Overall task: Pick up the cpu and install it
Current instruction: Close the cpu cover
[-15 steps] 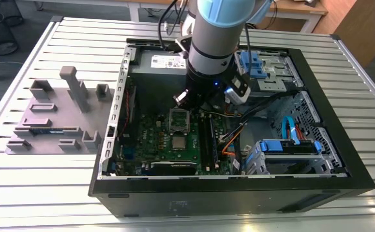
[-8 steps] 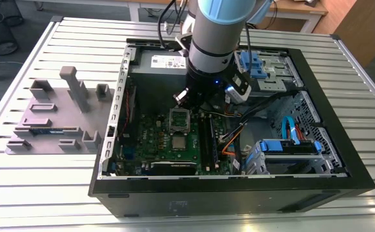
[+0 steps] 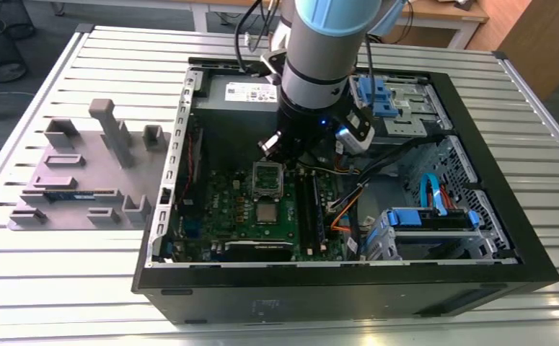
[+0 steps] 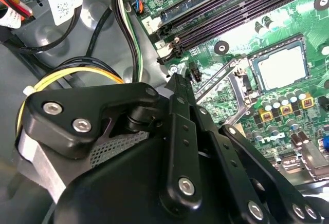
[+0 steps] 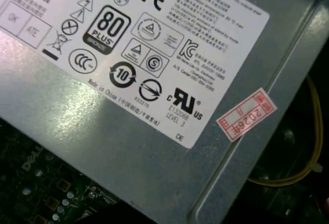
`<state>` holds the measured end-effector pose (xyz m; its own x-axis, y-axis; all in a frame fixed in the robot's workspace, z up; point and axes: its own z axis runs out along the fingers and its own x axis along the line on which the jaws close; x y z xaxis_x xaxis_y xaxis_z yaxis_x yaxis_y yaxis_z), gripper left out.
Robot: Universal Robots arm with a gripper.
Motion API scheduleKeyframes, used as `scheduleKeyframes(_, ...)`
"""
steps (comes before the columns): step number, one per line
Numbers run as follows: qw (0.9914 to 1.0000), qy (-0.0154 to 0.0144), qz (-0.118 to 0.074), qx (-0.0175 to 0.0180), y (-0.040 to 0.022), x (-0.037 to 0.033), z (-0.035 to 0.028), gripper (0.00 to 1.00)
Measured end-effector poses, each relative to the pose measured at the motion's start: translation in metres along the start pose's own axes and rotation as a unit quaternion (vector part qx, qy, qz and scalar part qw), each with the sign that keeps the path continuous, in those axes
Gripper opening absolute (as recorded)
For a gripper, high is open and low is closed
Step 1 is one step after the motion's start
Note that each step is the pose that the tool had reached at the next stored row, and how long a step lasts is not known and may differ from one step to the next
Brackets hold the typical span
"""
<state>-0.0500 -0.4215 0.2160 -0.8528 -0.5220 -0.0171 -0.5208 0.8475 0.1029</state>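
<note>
End effector point(image 4: 176, 85) up close, cpu point(image 4: 280, 69) apart from it, in mobo socket point(image 4: 280, 43)

The power-supply box point(image 5: 128, 152) is dull grey sheet metal, faintly sheened, with a smooth white paper label point(image 5: 154, 44). The gripper point(image 4: 177, 98) is matt black, studded with bright metal screws. The cpu point(image 4: 280, 69) shows a smooth, silvery metal top against the glossy green board point(image 4: 239, 34). The surface point(image 3: 115, 65) is ribbed pale metal.
</note>
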Motion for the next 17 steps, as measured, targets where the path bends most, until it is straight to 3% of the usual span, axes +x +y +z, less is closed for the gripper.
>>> scheduleKeyframes(10,0.99961,0.0028,-0.028,-0.0005,0.0001,0.0003,-0.0039,0.11)
scheduleKeyframes(17,0.99950,0.0035,-0.031,-0.0004,0.0001,0.0004,-0.0049,0.11)
